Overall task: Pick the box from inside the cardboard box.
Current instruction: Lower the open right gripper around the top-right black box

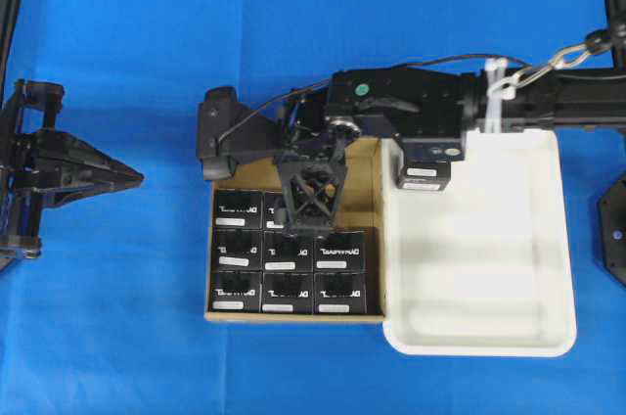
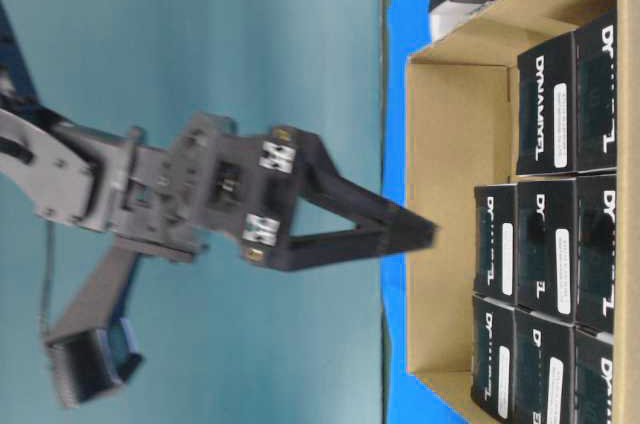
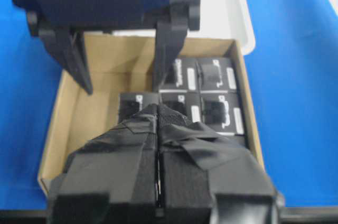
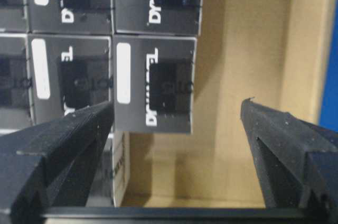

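Observation:
The brown cardboard box (image 1: 367,229) holds several black boxes (image 1: 338,252) with white lettering, packed in rows. My right gripper (image 1: 311,205) reaches in from the right and hangs open over the box's back part. In the right wrist view its fingers (image 4: 68,145) straddle bare cardboard floor, with nothing between them. The nearest black box (image 4: 153,84) lies just beyond the fingertips. From table level the right gripper (image 2: 420,229) sits at the cardboard box's rim (image 2: 440,194). My left gripper (image 1: 117,178) rests shut and empty at the far left, its tips (image 3: 158,109) aimed at the cardboard box (image 3: 95,102).
A white plastic tray (image 1: 489,337) stands against the cardboard box's right side. One black box (image 1: 424,175) sits in its back left corner, under the right arm. Blue cloth (image 1: 117,337) covers the table.

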Motion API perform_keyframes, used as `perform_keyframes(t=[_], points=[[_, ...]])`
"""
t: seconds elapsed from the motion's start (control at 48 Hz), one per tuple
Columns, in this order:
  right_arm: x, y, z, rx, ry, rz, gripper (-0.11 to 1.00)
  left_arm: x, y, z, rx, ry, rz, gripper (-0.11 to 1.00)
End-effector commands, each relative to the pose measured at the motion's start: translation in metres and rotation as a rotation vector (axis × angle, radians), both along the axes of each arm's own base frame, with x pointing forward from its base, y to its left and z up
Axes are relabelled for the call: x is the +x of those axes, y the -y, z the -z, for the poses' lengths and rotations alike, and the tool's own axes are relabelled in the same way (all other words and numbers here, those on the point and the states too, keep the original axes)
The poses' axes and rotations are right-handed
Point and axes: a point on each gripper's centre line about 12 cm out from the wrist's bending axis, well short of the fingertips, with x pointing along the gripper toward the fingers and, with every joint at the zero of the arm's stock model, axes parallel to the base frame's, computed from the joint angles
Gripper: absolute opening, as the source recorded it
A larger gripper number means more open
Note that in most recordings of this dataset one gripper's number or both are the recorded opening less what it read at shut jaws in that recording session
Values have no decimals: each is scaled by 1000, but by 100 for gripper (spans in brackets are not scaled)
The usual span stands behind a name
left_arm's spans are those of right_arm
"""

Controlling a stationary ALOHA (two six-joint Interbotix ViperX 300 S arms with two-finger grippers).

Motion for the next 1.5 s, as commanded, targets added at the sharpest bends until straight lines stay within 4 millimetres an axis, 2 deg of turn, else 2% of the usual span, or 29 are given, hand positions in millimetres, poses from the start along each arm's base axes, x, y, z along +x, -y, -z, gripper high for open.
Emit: perform_keyframes(t=[0.0,0.5,1.208,1.479], points=[[4,-2,7,9,6,1,99,3,1,-10,0,20,4,-6],[7,-1,28,11,-9,10,99,2,5,-10,0,8,24,-6],[8,-1,40,11,-33,7,98,2,5,-7,2,-15,24,-6],[6,15,42,-6,-41,30,98,2,5,-8,-1,-14,22,-6]])
